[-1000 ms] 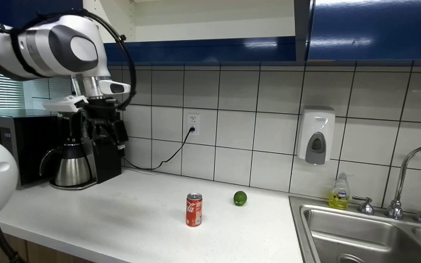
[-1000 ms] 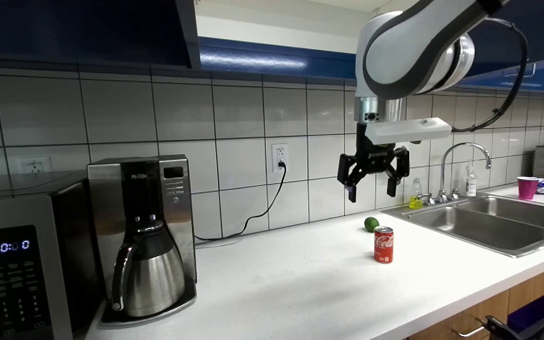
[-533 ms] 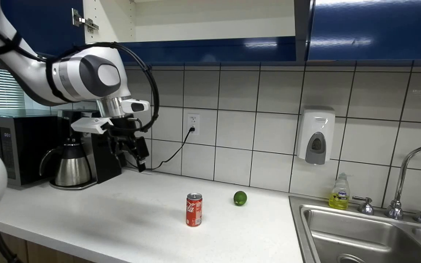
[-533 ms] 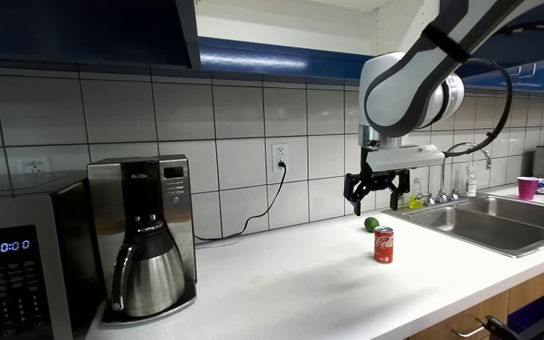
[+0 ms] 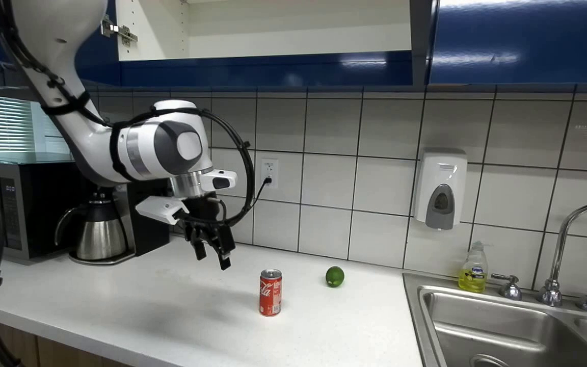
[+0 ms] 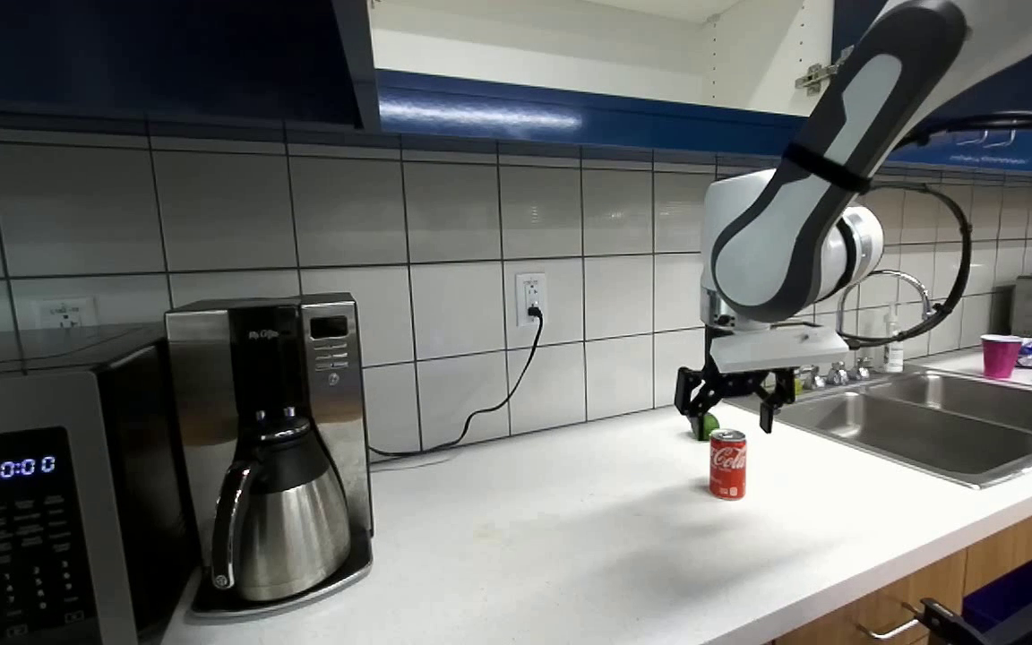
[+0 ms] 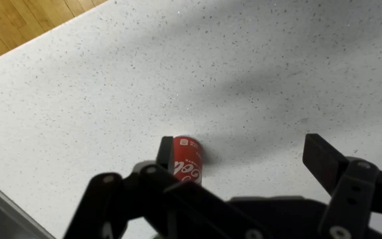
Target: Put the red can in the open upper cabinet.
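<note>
The red can (image 5: 270,293) stands upright on the white counter, and it also shows in an exterior view (image 6: 727,475). In the wrist view the can (image 7: 188,154) is partly hidden behind one finger and the gripper's linkage. My gripper (image 5: 213,260) points down, open and empty, above the counter, apart from the can; it also shows open in an exterior view (image 6: 735,430). In the wrist view the can lies toward the left finger of the gripper (image 7: 239,141). The open upper cabinet (image 5: 268,71), blue-framed and white inside, hangs above the counter in both exterior views (image 6: 534,107).
A green lime (image 5: 335,276) lies near the tiled wall behind the can. A steel sink (image 5: 413,306) is beside it. A coffee maker (image 6: 337,403) and microwave (image 6: 95,502) stand at the counter's other end. A glossy blue cabinet door (image 5: 523,46) adjoins the open cabinet.
My arm and open gripper have come down from higher up and moved closer to the can. The can and lime have not moved.
</note>
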`<state>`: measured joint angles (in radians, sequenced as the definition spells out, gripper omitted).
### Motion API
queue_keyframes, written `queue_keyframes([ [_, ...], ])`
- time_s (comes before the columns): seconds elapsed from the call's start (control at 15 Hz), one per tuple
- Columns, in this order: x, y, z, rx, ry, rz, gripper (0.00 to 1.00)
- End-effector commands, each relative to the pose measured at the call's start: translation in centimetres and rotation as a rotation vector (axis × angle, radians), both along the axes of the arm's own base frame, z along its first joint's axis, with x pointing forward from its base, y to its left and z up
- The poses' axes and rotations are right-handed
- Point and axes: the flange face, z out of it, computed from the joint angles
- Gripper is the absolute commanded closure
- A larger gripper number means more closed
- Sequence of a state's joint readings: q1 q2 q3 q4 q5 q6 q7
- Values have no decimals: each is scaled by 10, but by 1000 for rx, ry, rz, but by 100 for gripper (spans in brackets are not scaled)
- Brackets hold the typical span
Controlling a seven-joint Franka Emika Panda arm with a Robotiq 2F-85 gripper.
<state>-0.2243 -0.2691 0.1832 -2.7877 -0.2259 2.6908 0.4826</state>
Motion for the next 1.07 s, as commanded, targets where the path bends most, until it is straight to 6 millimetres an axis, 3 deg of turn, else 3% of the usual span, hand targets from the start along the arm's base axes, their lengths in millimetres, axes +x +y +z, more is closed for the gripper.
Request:
queue_keyframes([
  [0.0, 3, -19, -28, -6, -10, -39, 0],
  [0.4, -3, -50, -55, -20, -25, -85, 0],
  [1.0, -18, -90, -67, -68, -49, -145, 0],
])
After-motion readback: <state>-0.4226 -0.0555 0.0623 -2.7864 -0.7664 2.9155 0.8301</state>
